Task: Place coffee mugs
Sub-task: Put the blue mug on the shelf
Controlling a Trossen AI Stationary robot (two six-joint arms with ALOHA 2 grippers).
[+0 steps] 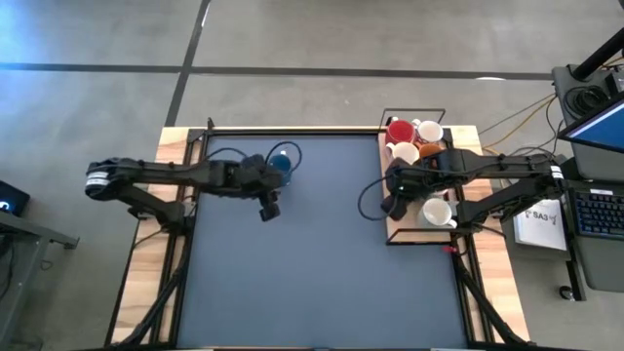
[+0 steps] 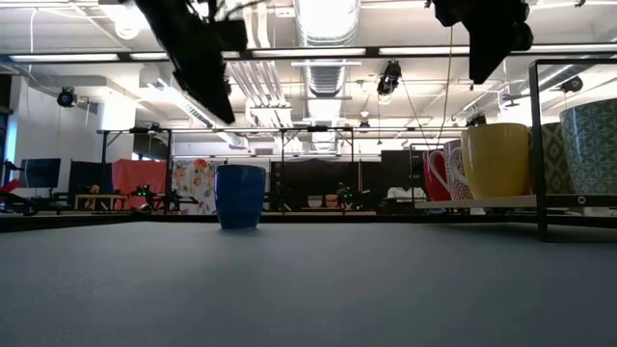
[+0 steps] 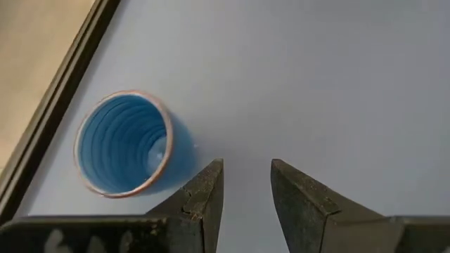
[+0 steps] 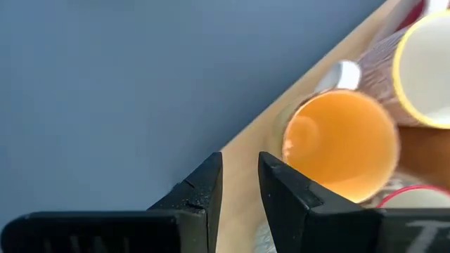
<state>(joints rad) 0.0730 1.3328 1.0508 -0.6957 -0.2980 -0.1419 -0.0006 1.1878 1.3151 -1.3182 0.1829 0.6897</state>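
The blue mug point(image 1: 281, 166) point(image 2: 240, 196) stands upright on its base on the dark mat, near its far edge. My left gripper point(image 1: 268, 207) point(image 3: 246, 190) hovers just near-side of it, raised, open and empty; the blue mug point(image 3: 123, 144) shows beside its fingers. The other mugs sit on a wooden tray point(image 1: 392, 232) at the table's right: a red one point(image 1: 399, 130), white ones point(image 1: 429, 130) point(image 1: 438, 212) and a cream one point(image 1: 406, 152). My right gripper point(image 1: 395, 200) point(image 4: 239, 183) hangs narrowly open over the tray's left edge, next to an orange-lined mug point(image 4: 341, 144).
A black wire frame point(image 2: 533, 145) rims the tray. In the low view a yellow mug point(image 2: 496, 159), a red mug point(image 2: 439, 173) and a patterned mug point(image 2: 588, 145) stand on the tray. The dark mat point(image 1: 322, 273) stretches between the arms. A laptop and keyboard point(image 1: 595, 210) lie right of the table.
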